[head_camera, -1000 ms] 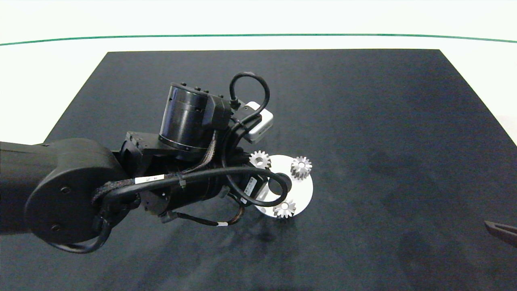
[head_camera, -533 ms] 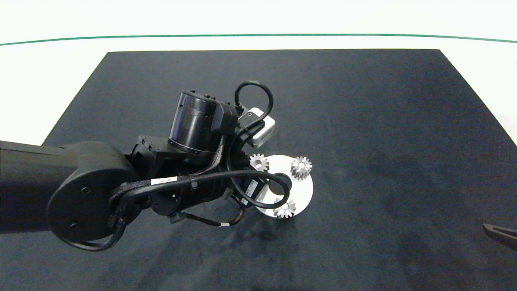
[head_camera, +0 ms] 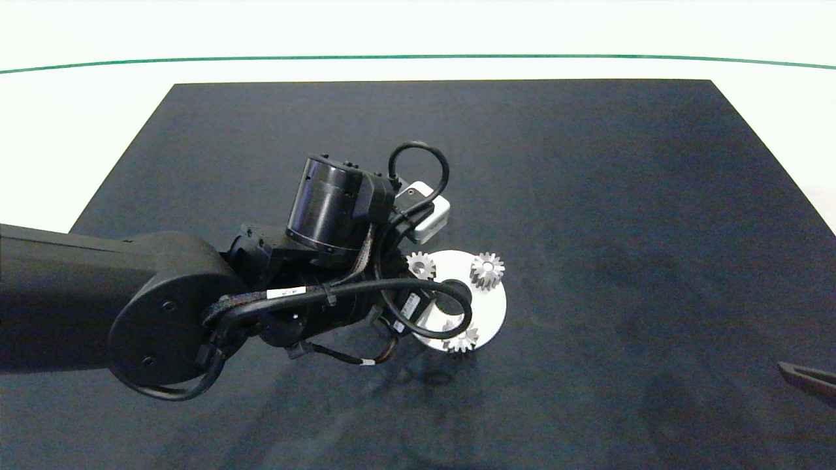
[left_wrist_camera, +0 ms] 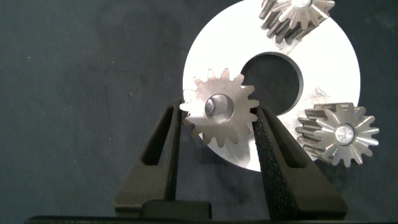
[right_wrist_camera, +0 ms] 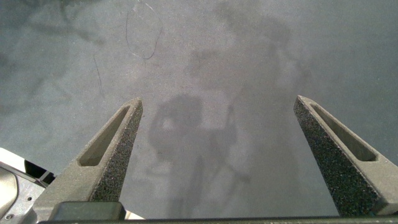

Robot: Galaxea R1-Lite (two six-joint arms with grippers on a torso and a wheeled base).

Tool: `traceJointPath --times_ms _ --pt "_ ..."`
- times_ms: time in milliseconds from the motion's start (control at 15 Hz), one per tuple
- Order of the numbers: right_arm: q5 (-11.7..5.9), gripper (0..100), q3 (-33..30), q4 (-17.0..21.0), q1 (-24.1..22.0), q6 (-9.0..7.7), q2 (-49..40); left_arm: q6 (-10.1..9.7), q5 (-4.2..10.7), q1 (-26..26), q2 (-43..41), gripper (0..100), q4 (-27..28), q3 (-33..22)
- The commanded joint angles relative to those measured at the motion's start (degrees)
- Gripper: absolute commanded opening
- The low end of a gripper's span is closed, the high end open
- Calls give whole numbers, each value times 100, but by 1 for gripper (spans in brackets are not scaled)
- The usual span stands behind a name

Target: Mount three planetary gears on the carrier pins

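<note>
Dark mat (head_camera: 588, 196) on a white counter (head_camera: 98, 130): third gear going onto the disc (head_camera: 490, 313).
Two planetary gears (left_wrist_camera: 339, 134) sit on carrier pins; the left end effector (left_wrist_camera: 217, 134), clamped on the third gear (left_wrist_camera: 219, 115), has come down a little. Right end effector (right_wrist_camera: 217, 143), fingers apart, idles at the mat's right edge.

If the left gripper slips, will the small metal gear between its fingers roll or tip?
Probably little: the small silver-grey metal gear in the left gripper sits flat, so likely drops without rolling. On edge, its round toothed rim may roll. It looks stiff.
</note>
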Motion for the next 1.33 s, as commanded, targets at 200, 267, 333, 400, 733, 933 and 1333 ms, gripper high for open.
traceJointPath --times_ms 200,267,333,400,733,933,1333 --pt "-8 100 -2 16 1 -8 27 19 9 8 66 0 2 -45" --pt "-8 100 7 16 1 -8 27 19 9 8 66 0 2 -45" --pt "-8 100 7 16 1 -8 27 28 9 17 66 0 -7 -45" --pt "-8 100 7 16 1 -8 27 63 9 44 57 0 2 -54" --pt "-8 100 16 16 1 0 36 89 9 88 13 0 11 -54" --pt "-8 100 51 16 10 -8 36 81 9 96 4 0 19 -37" --pt "-16 100 51 16 63 0 27 63 9 88 13 100 2 -10"
